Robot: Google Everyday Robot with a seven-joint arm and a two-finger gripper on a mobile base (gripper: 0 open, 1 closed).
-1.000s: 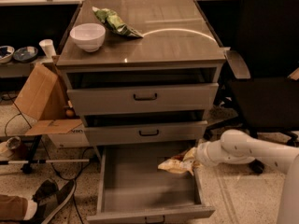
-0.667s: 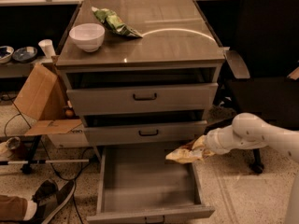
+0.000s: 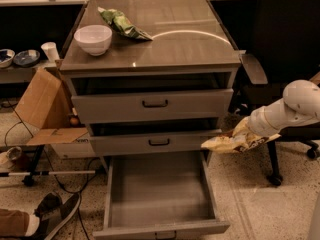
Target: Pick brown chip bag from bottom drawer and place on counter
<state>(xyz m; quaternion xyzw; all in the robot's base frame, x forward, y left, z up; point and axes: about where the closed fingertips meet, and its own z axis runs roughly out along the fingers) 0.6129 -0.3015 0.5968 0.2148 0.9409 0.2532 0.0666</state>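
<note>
White, smooth arm [image 3: 280,115], round like a fat tube, with a big ball-shaped joint [image 3: 302,96]. At its end the gripper [image 3: 248,130], right of the drawers [image 3: 150,106], mostly hidden behind the brown chip bag [image 3: 227,143].

One arm [image 3: 296,104] is seen, entering from the right edge at mid-height; segments are white and rounded. A bulbous joint is set at upper right, w/ the forearm angled down and to the left. The wrist [image 3: 264,121] is tapered toward the gripper [image 3: 242,133], which is placed right of centre, pointed left and slightly down. Fingers are mostly covered by the bag [image 3: 227,143], which is clamped at its right end and held in the air, approx. level.
</note>
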